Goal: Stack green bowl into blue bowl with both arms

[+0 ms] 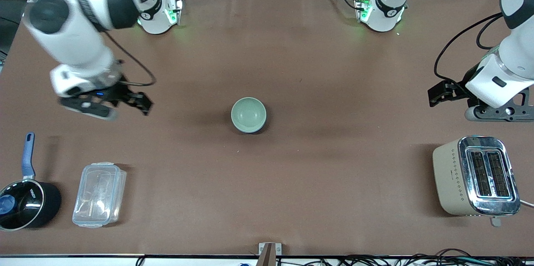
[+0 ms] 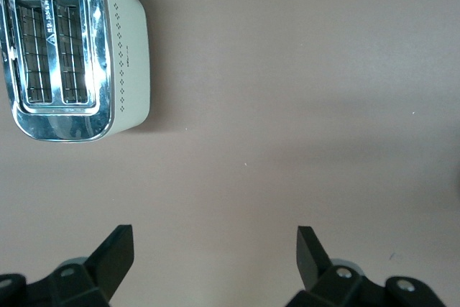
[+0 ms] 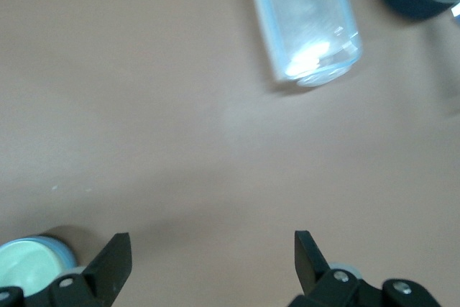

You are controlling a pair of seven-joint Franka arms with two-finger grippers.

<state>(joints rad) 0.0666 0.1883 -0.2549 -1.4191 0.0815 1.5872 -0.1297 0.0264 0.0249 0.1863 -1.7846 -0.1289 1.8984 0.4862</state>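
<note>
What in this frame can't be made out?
- Blue bowl: the green bowl inside it hides all but a rim sliver in the right wrist view, and that view's edge crops both.
- Saucepan: there is a glass lid with a blue knob on top, and in the front view the edge crops the pan.

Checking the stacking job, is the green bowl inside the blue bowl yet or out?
In. The green bowl sits nested upright, a blue rim showing around it in the right wrist view.
</note>
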